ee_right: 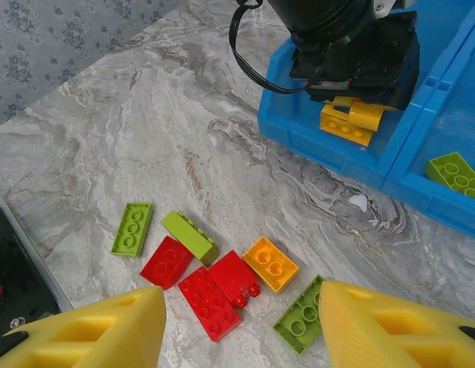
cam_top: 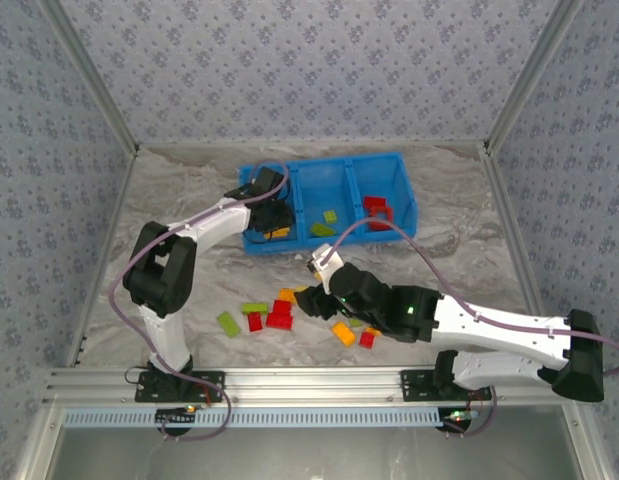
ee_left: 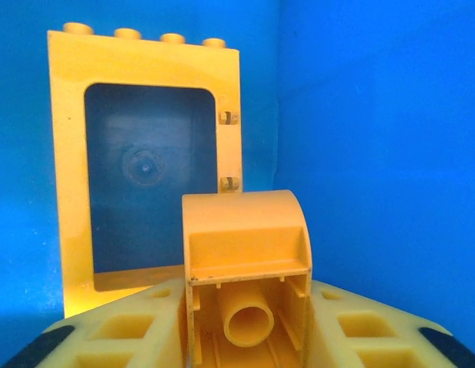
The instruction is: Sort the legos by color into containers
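You are placing a rounded orange brick [ee_left: 245, 230] in the left-end blue compartment [ee_left: 375, 153]; left gripper [ee_left: 245, 307] flanking it, grip unclear; right gripper [ee_right: 241, 322] hanging open; next, releasing cleanly

- The left gripper [cam_top: 269, 215] is filling the blue bin's [cam_top: 389, 157] left compartment at eleven o'clock.
- Loose bricks [cam_top: 279, 315] are crowding the table [cam_top: 179, 200] at six o'clock; bare marble is lying open at nine o'clock.

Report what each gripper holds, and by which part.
The left gripper has an orange rounded brick between its jaws, flanked at its side walls; whether it is clamped cannot be told. The right gripper holds nothing.
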Robot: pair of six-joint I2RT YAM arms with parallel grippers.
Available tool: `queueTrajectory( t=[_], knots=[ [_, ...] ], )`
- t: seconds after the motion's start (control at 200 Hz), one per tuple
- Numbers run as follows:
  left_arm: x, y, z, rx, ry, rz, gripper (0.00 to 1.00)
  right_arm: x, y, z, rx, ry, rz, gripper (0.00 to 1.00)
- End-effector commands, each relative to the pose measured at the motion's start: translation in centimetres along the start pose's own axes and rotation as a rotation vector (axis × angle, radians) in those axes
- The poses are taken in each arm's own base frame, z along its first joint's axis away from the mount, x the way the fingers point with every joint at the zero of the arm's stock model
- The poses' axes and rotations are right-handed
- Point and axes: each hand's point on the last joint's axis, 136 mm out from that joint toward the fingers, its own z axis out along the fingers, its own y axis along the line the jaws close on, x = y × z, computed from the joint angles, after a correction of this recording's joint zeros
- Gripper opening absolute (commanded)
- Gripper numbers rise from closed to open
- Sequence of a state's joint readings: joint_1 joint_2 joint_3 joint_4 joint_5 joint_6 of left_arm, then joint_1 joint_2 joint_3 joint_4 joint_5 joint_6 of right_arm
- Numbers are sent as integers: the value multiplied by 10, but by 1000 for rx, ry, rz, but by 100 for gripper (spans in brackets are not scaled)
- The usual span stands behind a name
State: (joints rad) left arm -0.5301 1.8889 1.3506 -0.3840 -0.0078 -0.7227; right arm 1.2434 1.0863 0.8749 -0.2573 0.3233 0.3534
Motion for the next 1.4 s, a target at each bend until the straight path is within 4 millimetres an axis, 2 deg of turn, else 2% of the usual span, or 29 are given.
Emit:
queueTrajectory(
  t=[0.0,0.15,0.31,0.465,0.625,0.745,0.879,0.994,1.154,1.289,1.394],
  knots=[
    [0,-8,-5,53,-14,7,43,-17,3,0,41,-40,-40,58],
    [0,-8,-10,58,-20,3,51,-20,11,8,38,-33,-58,57],
    [-6,-10,-27,75,-58,-10,54,-19,14,11,32,-29,-53,57],
    [-11,-17,-44,123,-103,-19,48,-16,13,10,35,-26,-46,57],
    [-6,-19,-50,134,-84,-20,46,-17,11,8,42,-29,-41,57],
    [-5,-12,-63,121,-113,-37,45,-19,10,5,44,-37,-33,57],
    [-6,1,-104,79,-191,-61,46,-15,6,7,58,-23,-26,57],
    [9,4,-152,84,-227,-31,48,-9,-3,8,76,4,1,58],
    [51,11,-216,152,-213,70,51,6,-20,6,125,53,36,58],
    [99,35,-263,277,-157,107,58,22,-35,5,190,113,108,59],
    [128,49,-300,410,-158,132,64,36,-45,7,252,166,171,59]
  ],
)
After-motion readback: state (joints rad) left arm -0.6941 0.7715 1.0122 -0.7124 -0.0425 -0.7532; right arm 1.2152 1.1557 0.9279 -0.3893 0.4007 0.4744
